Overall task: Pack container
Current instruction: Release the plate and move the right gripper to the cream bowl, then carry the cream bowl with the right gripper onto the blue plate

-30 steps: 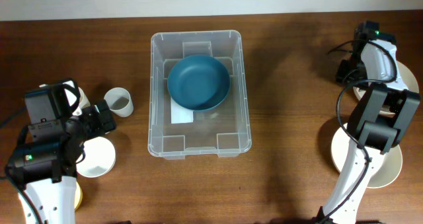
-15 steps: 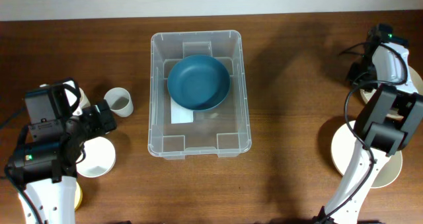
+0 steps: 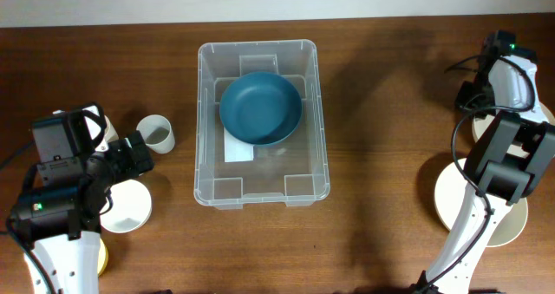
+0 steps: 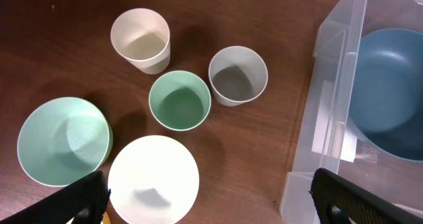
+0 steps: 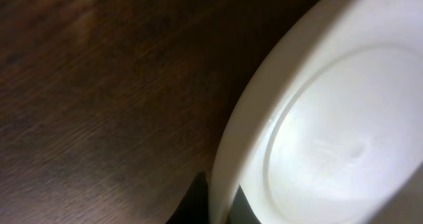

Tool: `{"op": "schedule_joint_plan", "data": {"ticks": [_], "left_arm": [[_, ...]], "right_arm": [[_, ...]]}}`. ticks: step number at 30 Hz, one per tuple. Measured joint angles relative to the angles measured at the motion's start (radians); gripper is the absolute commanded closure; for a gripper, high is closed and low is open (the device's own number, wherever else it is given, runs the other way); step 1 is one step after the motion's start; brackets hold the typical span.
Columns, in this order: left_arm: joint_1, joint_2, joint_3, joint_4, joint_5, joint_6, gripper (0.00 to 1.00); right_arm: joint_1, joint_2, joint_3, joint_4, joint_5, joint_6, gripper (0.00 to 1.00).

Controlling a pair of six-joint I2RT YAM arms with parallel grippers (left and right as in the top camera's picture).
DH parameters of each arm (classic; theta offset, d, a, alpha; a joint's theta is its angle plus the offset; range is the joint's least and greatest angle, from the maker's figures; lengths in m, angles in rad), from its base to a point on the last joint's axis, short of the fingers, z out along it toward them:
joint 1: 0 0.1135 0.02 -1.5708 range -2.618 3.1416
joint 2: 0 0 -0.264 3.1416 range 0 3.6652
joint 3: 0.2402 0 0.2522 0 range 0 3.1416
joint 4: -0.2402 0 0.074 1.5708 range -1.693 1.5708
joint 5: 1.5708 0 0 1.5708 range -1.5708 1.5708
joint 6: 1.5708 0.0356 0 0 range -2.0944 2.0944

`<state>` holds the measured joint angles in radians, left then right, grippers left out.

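The container (image 3: 201, 120) is a clear plastic tub at the table's middle with a white label on its base, and it holds a blue bowl (image 3: 260, 109). The left wrist view shows its left wall (image 4: 330, 118) and the blue bowl (image 4: 390, 92). My left gripper (image 4: 211, 197) is open and empty, hovering left of the container above a white bowl (image 4: 153, 179). My right gripper (image 5: 218, 207) is at the far right, its fingers tight on both sides of the rim of a white plate (image 5: 330, 138), which also shows in the overhead view (image 3: 479, 129).
Left of the container stand a cream cup (image 4: 140, 40), a grey-white cup (image 4: 238, 75), a green cup (image 4: 180, 100) and a mint bowl (image 4: 63, 141). A large dish (image 3: 451, 199) lies at the front right under the right arm.
The right arm swung further right to the white plate a second ago and is still moving. The left arm, container and bowl have not moved.
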<state>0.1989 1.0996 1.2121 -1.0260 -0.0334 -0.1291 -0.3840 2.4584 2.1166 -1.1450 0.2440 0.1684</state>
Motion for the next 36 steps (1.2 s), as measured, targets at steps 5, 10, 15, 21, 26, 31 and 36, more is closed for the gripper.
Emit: {"op": "schedule_joint_plan", "data": {"ticks": [5,10,15,21,26,31,36], "left_arm": [[0.0,0.0,0.0,0.0,0.0,0.0,0.01],[0.0,0.0,0.0,0.0,0.0,0.0,0.01],[0.0,0.0,0.0,0.0,0.0,0.0,0.01],[0.0,0.0,0.0,0.0,0.0,0.0,0.01],[0.0,0.0,0.0,-0.001,0.0,0.0,0.01],[0.0,0.0,0.0,-0.002,0.0,0.0,0.0],[0.0,0.0,0.0,-0.003,0.0,0.0,0.01]], "right_arm": [[0.0,-0.001,0.141,-0.054,-0.018,0.001,0.96],[0.013,-0.038,0.404,-0.17,-0.138,-0.043,0.96],[0.106,-0.145,0.574,-0.259,-0.32,-0.185,0.96],[0.393,-0.323,0.603,-0.27,-0.417,-0.362,0.96],[0.67,-0.359,0.602,-0.315,-0.445,-0.53,0.96],[0.869,-0.359,0.497,-0.263,-0.398,-0.643,0.96],[0.98,-0.349,0.333,-0.183,-0.385,-0.731,0.96]]}}
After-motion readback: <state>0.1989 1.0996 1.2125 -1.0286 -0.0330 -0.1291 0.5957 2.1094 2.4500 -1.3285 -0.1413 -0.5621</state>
